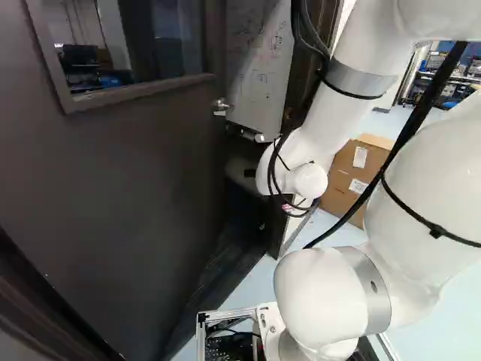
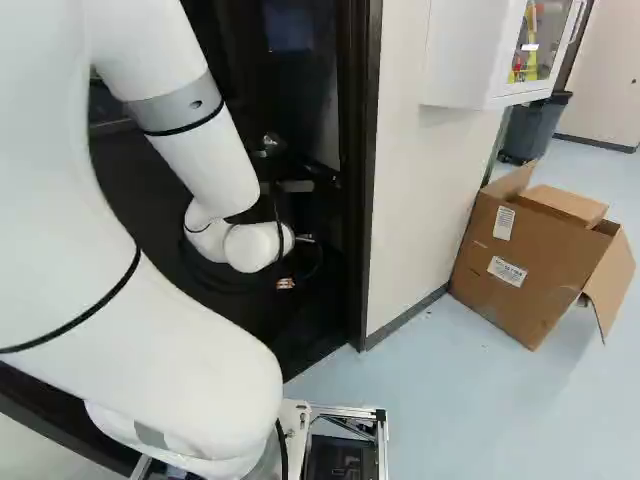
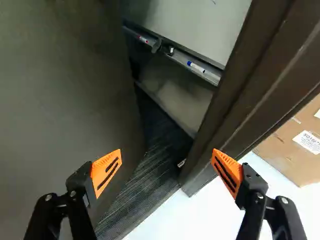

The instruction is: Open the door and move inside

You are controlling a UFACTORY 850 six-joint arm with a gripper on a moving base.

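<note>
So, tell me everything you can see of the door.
The door looks dark and smooth, with a framed window in its upper part and a silvery handle near its free edge. It stands ajar: between that edge and the dark door frame, a whiteboard and dark carpet show. The gripper, open, faces this gap. Whether anything touches the door, I cannot tell.

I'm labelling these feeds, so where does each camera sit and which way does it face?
Left base view: behind the arm, left side, facing the door; arm at right.
Right base view: behind, right side, facing the doorframe and cardboard box; arm at left.
Wrist view: at the arm's end, looking along the open gripper past the door; fingers show.
Base views share arm and box.
</note>
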